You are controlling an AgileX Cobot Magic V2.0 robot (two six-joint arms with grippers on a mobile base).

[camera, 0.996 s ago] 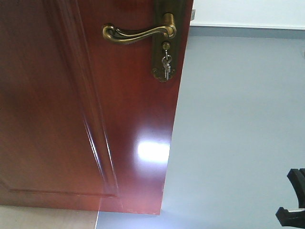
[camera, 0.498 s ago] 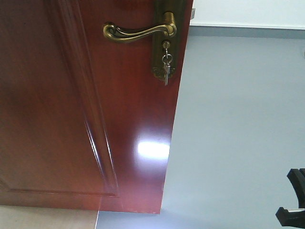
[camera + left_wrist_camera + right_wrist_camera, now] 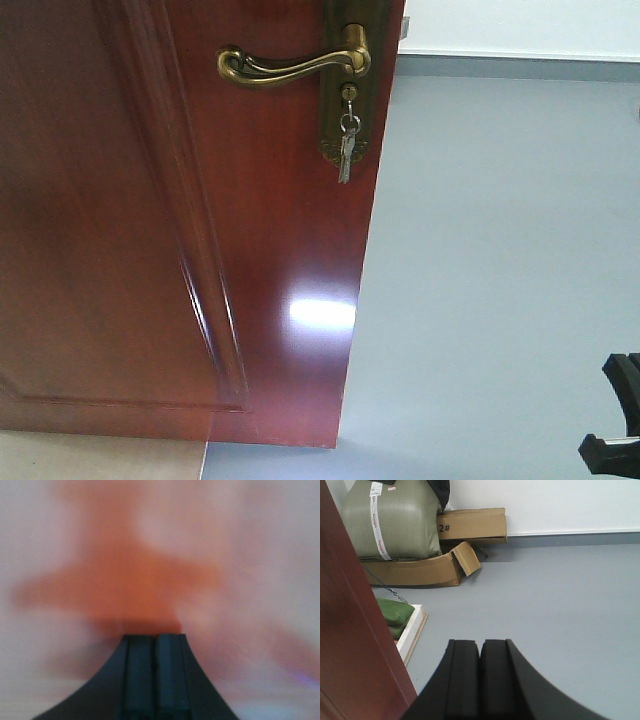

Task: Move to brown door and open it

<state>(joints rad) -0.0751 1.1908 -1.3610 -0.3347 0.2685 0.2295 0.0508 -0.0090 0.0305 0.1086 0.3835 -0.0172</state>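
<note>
The brown door (image 3: 150, 250) fills the left half of the front view, its free edge running down the middle. It has a brass lever handle (image 3: 290, 68) on a brass plate, with keys (image 3: 346, 150) hanging from the lock. My left gripper (image 3: 154, 637) is shut and empty, right up against a blurred reddish-orange surface (image 3: 125, 585). My right gripper (image 3: 481, 642) is shut and empty, over grey floor, with the door's edge (image 3: 350, 645) just to its left. Neither gripper touches the handle.
Grey floor (image 3: 500, 280) and a white wall lie past the door's edge. In the right wrist view, cardboard boxes (image 3: 470, 525), a green sack (image 3: 390, 520) and a white board with green bags (image 3: 410, 625) stand beyond. A black robot part (image 3: 615, 420) shows at lower right.
The hanging keys have swung a little and now hang lower and slightly left. The door and handle have barely shifted in view.
</note>
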